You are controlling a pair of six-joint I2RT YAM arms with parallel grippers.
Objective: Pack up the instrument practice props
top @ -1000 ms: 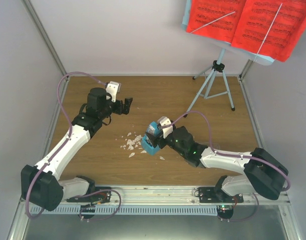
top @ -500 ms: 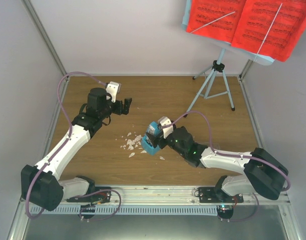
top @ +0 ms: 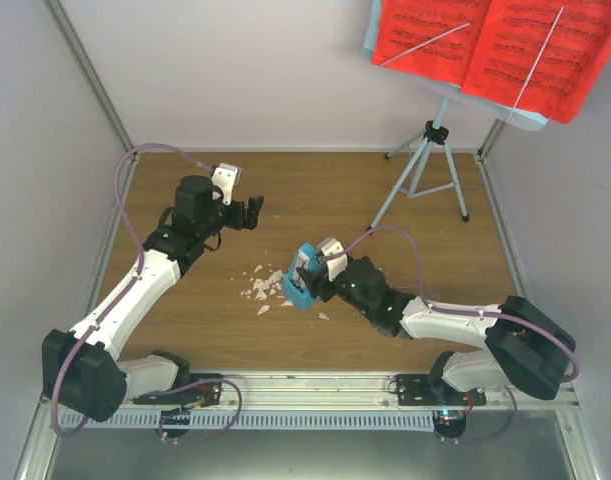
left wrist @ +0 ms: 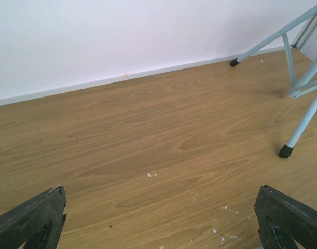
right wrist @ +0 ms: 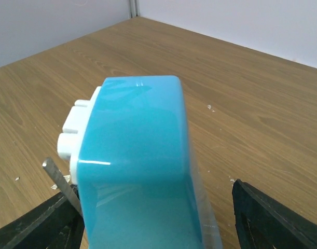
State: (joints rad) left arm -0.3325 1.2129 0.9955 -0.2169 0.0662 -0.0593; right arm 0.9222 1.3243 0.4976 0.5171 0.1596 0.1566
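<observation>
A: So, where was the box point(right wrist: 137, 155)?
B: Mid table point(top: 385, 200), just beside the scraps point(top: 262, 287). The R gripper point(top: 305, 270) was round it, one finger on each side.
A: Did it have the box tight?
B: Couldn't tell. One finger looked right up against it, the other maybe a tiny bit off.
A: And the L gripper point(left wrist: 159, 199)?
B: Wide open, nothing in it, over bare wood, well away from the box.
A: How would the box feel, you think?
B: Prob. light & hard, like plastic. It was shiny & smooth w/ round corners, so I think it could slip. Prob. wouldn't squash.
A: Best spot to hold?
B: The two flat sides, not the round top or the white bit sticking out. A firm squeeze, b/c smooth things slide.
A: And the stand point(top: 430, 165)?
B: At the back on the R, well away, w/ red pages point(top: 495, 40) on it. It was tall w/ thin legs, so I think it'd tip easy. The pages looked thin & floppy.
</observation>
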